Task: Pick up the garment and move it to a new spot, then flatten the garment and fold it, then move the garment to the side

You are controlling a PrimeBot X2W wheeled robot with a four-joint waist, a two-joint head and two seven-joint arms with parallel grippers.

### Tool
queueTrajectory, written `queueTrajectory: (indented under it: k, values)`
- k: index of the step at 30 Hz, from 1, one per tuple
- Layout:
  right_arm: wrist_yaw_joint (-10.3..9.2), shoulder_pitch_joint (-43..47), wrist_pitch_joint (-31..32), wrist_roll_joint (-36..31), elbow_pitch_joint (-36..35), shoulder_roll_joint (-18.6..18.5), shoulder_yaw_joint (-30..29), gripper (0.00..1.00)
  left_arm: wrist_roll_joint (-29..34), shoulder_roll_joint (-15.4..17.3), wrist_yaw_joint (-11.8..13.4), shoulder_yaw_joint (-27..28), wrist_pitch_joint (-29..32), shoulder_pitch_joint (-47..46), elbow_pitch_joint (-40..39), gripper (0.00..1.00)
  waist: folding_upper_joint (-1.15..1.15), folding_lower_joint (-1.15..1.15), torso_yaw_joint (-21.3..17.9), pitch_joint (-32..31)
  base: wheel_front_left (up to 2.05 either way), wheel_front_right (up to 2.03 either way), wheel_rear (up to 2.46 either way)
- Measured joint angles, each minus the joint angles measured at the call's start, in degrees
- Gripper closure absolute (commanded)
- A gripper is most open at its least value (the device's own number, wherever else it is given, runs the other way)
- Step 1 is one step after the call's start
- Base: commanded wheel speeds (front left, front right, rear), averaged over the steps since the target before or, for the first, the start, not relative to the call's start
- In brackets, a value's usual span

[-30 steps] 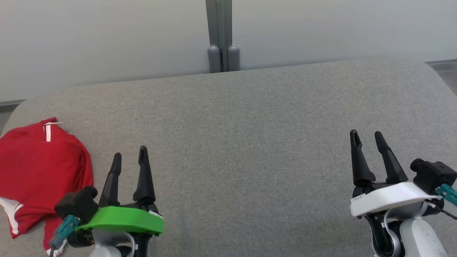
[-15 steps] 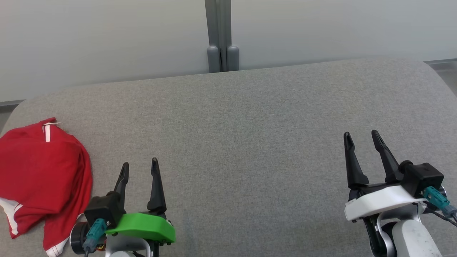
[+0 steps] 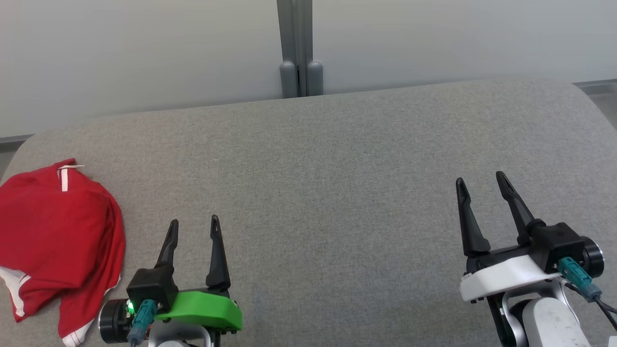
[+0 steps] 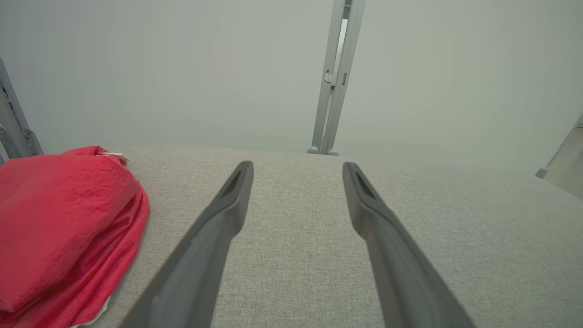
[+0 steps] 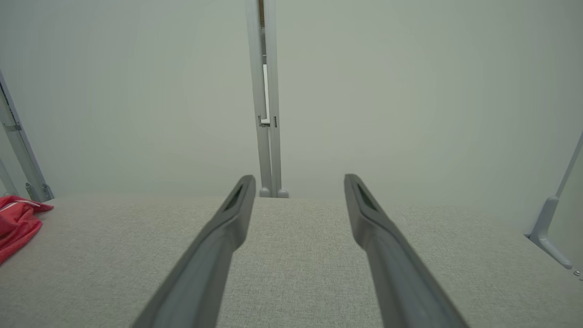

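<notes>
A red garment with white trim lies folded in a bundle at the far left of the grey cushioned surface. It also fills the left of the left wrist view as the red garment, and a corner of the garment shows at the left edge of the right wrist view. My left gripper stands open and empty just right of it, apart from the cloth. At the lower right my right gripper is open too, with nothing between its fingers.
A pale wall with a grey vertical post runs behind the surface. The surface's rounded edges fall away at far left and far right. Grey frame legs stand at the right in the right wrist view.
My left gripper has drawn back toward me and slid a little right, away from the garment. The right gripper has shifted slightly left and turned. The garment lies as before.
</notes>
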Motion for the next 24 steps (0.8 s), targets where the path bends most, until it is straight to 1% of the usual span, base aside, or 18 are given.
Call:
queueTrajectory:
  k: [4, 10, 15, 17, 21, 24]
  values:
    - [0.01, 0.44, -0.44, -1.48, -0.29, 0.01, 0.67, 0.00, 0.94, -0.46, -1.00, 0.43, -0.53, 0.06, 0.01, 0.00, 0.00, 0.00, 0.02, 0.00, 0.00, 0.00, 0.00]
    - [0.08, 0.58, -1.24, -1.81, -1.01, 0.04, 0.22, 0.00, 0.76, -1.64, -3.52, 2.77, -1.24, 0.59, -0.31, 0.00, 0.00, 0.00, 0.02, 0.10, 0.00, 0.00, 0.00]
    - [0.08, 0.86, -1.81, 0.83, -1.42, 0.04, -0.37, 0.00, 0.40, -1.99, -5.50, 4.59, -1.83, 1.18, -0.09, 0.00, 0.00, 0.00, -0.05, 0.08, 0.00, 0.00, 0.00]
    - [0.08, 0.94, -2.00, 3.16, -1.20, 0.07, -0.51, 0.00, -0.19, -2.02, -6.24, 4.76, -2.01, 1.31, 0.00, 0.00, 0.00, 0.00, -0.11, 0.02, 0.00, 0.00, 0.00]
    - [0.08, 1.29, -2.47, 6.05, 0.35, 0.04, -0.93, 0.00, -1.83, -2.08, -6.98, 4.26, -2.43, 1.74, 0.48, 0.00, 0.00, 0.00, -0.25, -0.11, 0.00, 0.00, 0.00]
    - [0.08, 1.49, -2.78, 5.52, 1.15, 0.03, -0.12, 0.00, -1.75, -2.09, -7.20, 3.85, -2.90, 1.74, 0.46, 0.00, 0.00, 0.00, -0.29, -0.15, 0.00, 0.00, 0.00]
